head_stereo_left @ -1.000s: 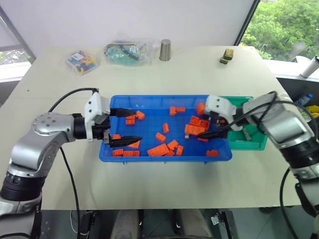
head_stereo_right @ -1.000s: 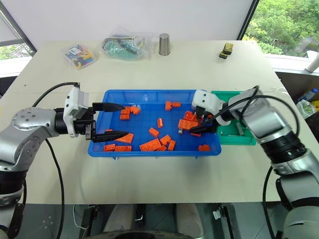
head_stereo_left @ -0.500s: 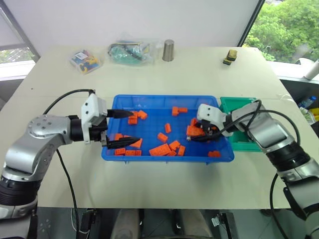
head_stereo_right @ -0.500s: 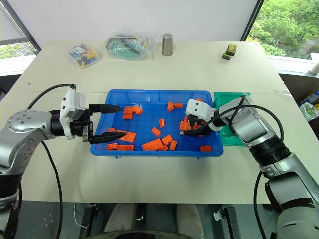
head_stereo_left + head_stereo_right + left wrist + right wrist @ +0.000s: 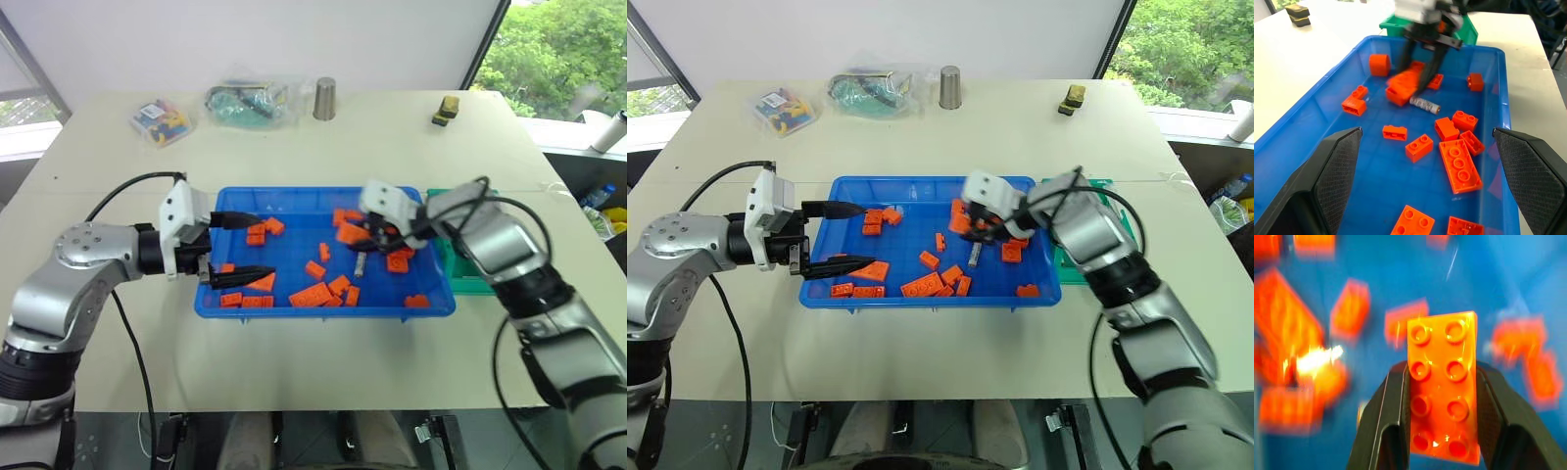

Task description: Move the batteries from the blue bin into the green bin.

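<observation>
Orange plastic is what the right gripper point(image 5: 1442, 450) holds: its two black fingers are clamped on the sides of an eight-stud orange brick point(image 5: 1442, 387), not on a battery. That brick hangs over the middle of the blue bin point(image 5: 323, 308), among the loose bricks scattered on the grid floor. One silvery battery point(image 5: 1425, 104) lies flat on the floor just below and beside the right claw, apart from its fingertips. Risk noted: if carried across, the brick would end up in the green bin point(image 5: 468, 284), which sits just beyond the tray's right end; dropped carelessly, it could cover the battery or knock it aside. At the tray's left end, the left gripper point(image 5: 240, 249) hovers with fingers spread wide, holding nothing.
</observation>
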